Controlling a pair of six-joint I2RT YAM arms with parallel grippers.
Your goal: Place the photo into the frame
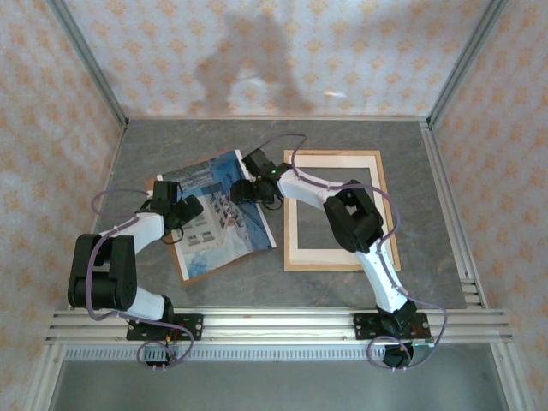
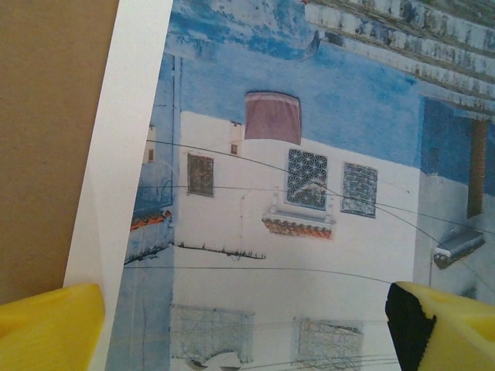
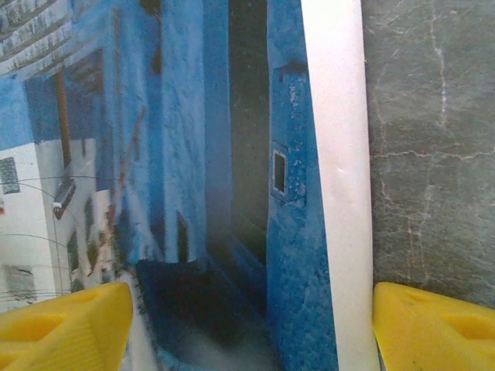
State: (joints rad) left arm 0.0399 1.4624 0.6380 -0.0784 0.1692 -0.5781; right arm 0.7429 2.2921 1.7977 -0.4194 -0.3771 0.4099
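Left gripper [image 2: 247, 332] has jaws spread wide and empty, with yellow fingertips [image 2: 46, 328] low over the white left border of the photo [image 1: 218, 240]. Right gripper [image 3: 247, 328] is spread wide too, holding nothing, straddling the photo's right edge with one fingertip over the grey table [image 3: 433, 154]. Photo lies picture-up and skewed on a brown board [image 2: 46, 116], just left of the frame [image 1: 295, 214], which lies flat on the table.

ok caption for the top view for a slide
Left arm and right arm over the face-up photo, left of the frame
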